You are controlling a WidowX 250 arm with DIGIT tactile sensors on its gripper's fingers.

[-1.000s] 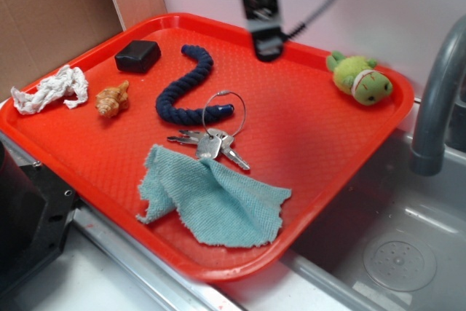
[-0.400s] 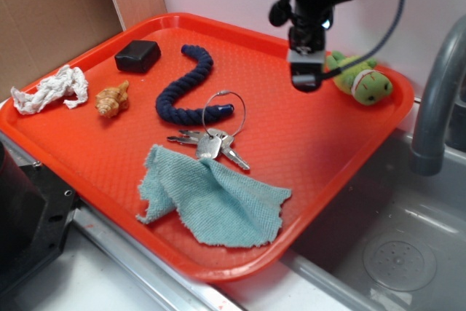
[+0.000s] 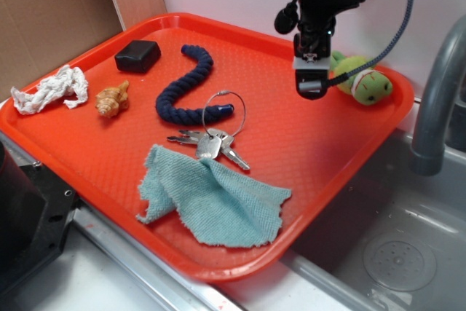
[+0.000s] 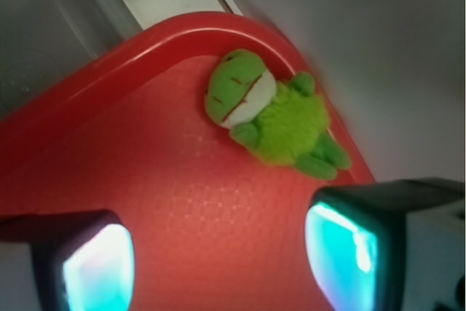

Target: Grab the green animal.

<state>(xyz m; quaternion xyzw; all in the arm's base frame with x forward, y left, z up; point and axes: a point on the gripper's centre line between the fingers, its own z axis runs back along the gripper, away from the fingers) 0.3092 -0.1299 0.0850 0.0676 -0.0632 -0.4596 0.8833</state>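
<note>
The pincer [image 4: 218, 256] gapes wide and empty in the wrist view, which shows the green animal [image 4: 269, 114] whole.

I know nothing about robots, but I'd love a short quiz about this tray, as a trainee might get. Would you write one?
1. True or false: the hand already holds the green animal.
2. Which lies closest to the keys? A) black block B) teal cloth C) white rag
3. Fill in: the green animal lies near the tray's ____ corner, beside the faucet.

Key:
1. False; the hand is open and the toy lies apart from its fingers.
2. B; the cloth touches the keys.
3. Far right.
</note>
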